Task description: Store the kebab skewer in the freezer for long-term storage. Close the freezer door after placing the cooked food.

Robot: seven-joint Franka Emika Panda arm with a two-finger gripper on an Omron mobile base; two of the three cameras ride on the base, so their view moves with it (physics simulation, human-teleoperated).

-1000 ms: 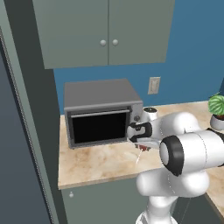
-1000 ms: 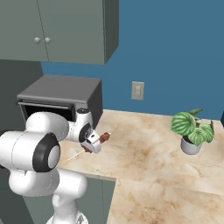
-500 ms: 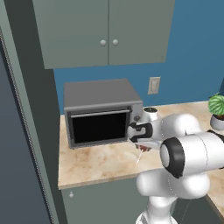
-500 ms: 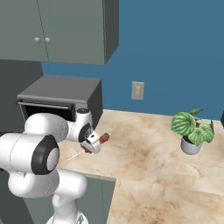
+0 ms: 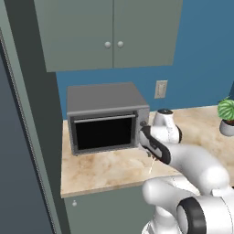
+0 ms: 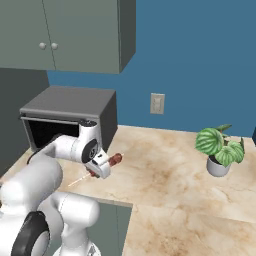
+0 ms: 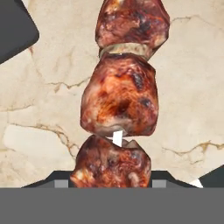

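Partly closed, hand (image 6: pixel 101 167) clamped on kebab skewer (image 7: pixel 119 98), held above marble counter (image 6: pixel 165 175), beside toaster oven (image 5: pixel 106 118)

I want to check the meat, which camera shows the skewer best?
The hand view: the skewer fills it, three browned chunks in close-up. The right base view shows one chunk and the stick beside the tool; the left base view shows a thin stick end.

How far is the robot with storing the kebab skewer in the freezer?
Done: the tool has closed on the kebab skewer and holds it above the counter, beside the toaster oven. In hand: carrying it. Left: bringing it to the freezer, placing it inside and closing the freezer door.
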